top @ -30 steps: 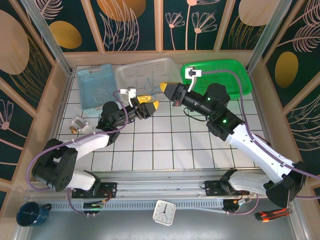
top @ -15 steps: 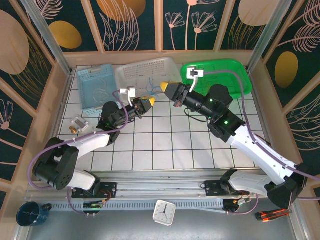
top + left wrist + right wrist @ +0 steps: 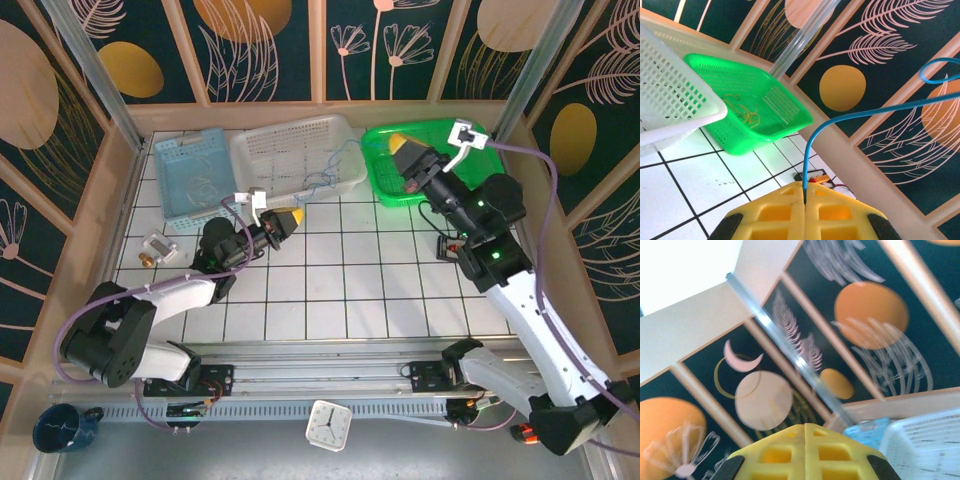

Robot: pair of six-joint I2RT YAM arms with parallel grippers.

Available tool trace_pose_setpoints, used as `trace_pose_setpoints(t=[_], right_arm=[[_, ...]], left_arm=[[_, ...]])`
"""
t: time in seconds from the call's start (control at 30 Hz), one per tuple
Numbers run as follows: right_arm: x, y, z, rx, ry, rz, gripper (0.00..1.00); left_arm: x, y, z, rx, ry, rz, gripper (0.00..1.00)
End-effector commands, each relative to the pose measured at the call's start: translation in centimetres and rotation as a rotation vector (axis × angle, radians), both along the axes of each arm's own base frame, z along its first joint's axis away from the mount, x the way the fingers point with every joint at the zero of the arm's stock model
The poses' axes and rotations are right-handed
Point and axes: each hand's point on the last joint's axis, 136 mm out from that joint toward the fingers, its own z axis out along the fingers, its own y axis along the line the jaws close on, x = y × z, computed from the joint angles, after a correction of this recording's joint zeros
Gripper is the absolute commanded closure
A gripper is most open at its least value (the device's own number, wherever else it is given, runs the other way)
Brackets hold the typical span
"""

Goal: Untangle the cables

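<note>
My left tool [image 3: 805, 190] pinches the blue cable [image 3: 806, 165] — green basket [image 3: 780, 102] ahead holds a yellowish cable [image 3: 745, 114]; my right tool [image 3: 805, 427] is closed on the blue cable too.

1. Your left claw [image 3: 291, 217] was wide open. Now it has shut tight on the blue cable [image 3: 812, 142].
2. Your right claw [image 3: 397, 142] has left the middle of the desk [image 3: 350, 290] and swung over the green basket [image 3: 478, 135].
3. The blue cable now stretches from your left claw up towards the white basket [image 3: 340, 125].
</note>
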Motion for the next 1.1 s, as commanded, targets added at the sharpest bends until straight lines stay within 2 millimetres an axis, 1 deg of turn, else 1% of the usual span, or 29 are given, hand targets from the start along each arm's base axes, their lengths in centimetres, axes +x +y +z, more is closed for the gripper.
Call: trace_pose_setpoints(t=[0.0,0.2,0.3,0.43,0.63,0.77,1.07], right_arm=[[1.5,-2.7,-1.8,0.031,0.051,-0.098,1.0],[3.7,-7.1,-6.0,0.063,0.145,-0.254,1.0],[4.6,-9.1,-8.2,0.087,0.194,-0.308,1.0],[5.3,-11.3,-11.0,0.118,0.253,-0.378,1.0],[5.2,-13.7,-14.2,0.147,0.321,-0.458,1.0],[5.0,-14.5,-15.7,0.151,0.351,-0.482,1.0],[4.2,-17.8,-19.0,0.203,0.421,-0.587,1.0]], left_arm=[[-0.5,0.9,1.8,-0.027,-0.073,0.032,1.0],[-1.6,2.2,2.4,-0.034,-0.094,0.073,1.0],[-2.0,3.1,3.2,-0.042,-0.118,0.111,1.0],[-2.3,4.0,5.0,-0.064,-0.162,0.148,1.0],[-1.8,5.4,8.2,-0.092,-0.223,0.22,1.0],[-1.2,5.6,10.1,-0.089,-0.253,0.24,1.0],[0.2,6.2,13.7,-0.095,-0.311,0.282,1.0]])
